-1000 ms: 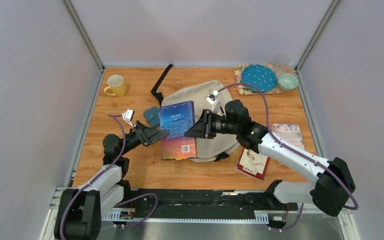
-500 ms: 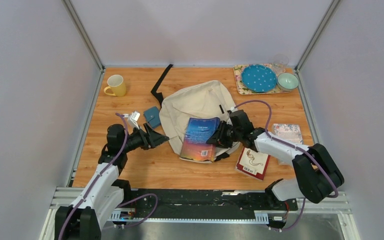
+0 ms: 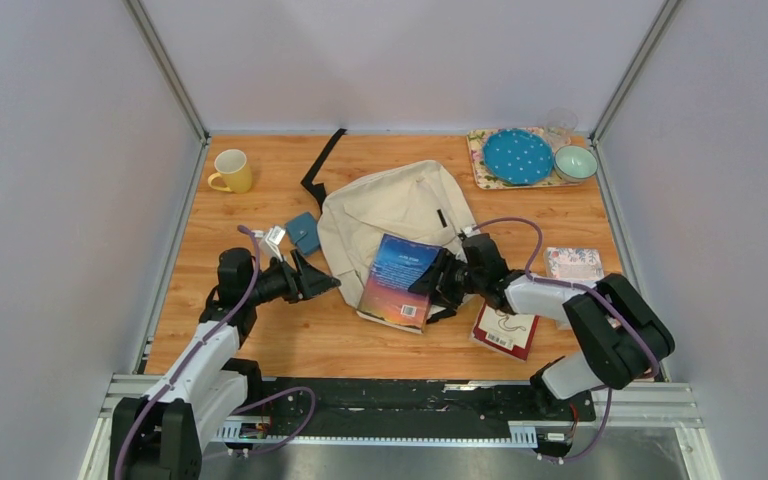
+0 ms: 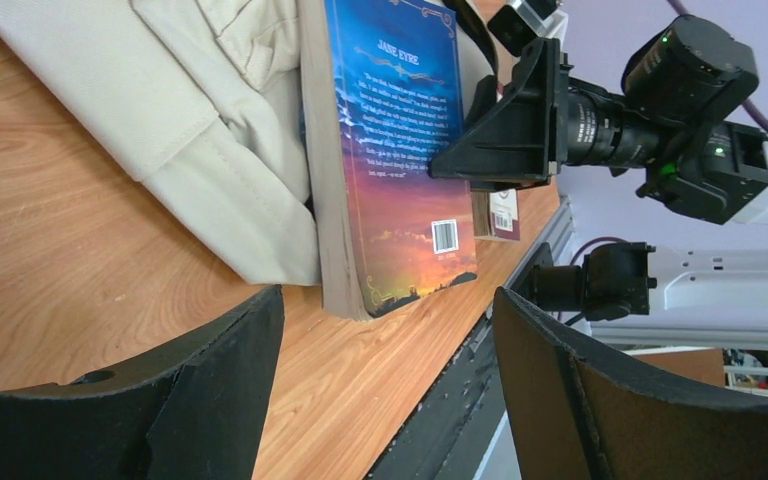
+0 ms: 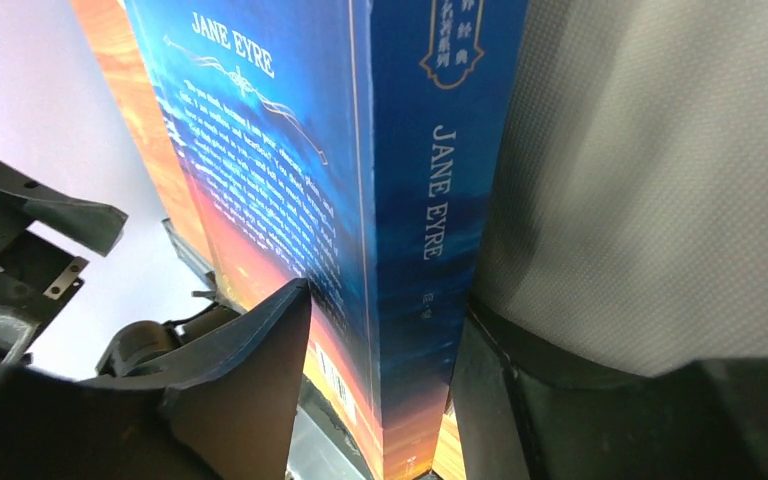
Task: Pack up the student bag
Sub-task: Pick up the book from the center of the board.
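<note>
The left tool stands wide open with nothing between its fingers, just beside the near left edge of the student bag. The bag lies flat in the middle of the surface. A blue book leans on the bag's near edge, and the right tool straddles its spine, one finger on either side; whether they press it I cannot tell.
</note>
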### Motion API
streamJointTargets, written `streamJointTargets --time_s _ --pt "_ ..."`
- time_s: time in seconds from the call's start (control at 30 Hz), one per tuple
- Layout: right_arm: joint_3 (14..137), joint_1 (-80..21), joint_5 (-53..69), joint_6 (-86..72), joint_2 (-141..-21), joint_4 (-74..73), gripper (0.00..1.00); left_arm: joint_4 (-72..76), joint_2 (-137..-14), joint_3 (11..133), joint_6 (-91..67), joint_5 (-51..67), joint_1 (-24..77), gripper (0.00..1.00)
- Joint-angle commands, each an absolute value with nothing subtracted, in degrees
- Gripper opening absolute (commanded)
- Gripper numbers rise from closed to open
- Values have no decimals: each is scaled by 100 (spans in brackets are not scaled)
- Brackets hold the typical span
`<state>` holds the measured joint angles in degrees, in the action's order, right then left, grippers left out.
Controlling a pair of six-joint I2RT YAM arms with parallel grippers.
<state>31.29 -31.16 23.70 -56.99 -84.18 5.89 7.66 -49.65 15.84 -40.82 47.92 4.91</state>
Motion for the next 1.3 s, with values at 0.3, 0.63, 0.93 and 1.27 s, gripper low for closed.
streamJointTargets --time_s 0.3,0.63,0.93,1.27 --pt "2988 -3059 2760 -6039 -7868 1996 0 1388 -4904 1512 -4227 5133 527 83" --pt "3857 -3094 3128 -5924 -6451 1415 0 3916 -5623 1670 -5984 4984 931 84" --pt "4342 -3199 3980 -6038 -6372 1863 0 5902 -6564 1732 -7144 4764 1432 84" --pt "4500 -3217 4649 -6459 -6179 2829 0 6548 -7084 1758 -7400 4869 1696 84"
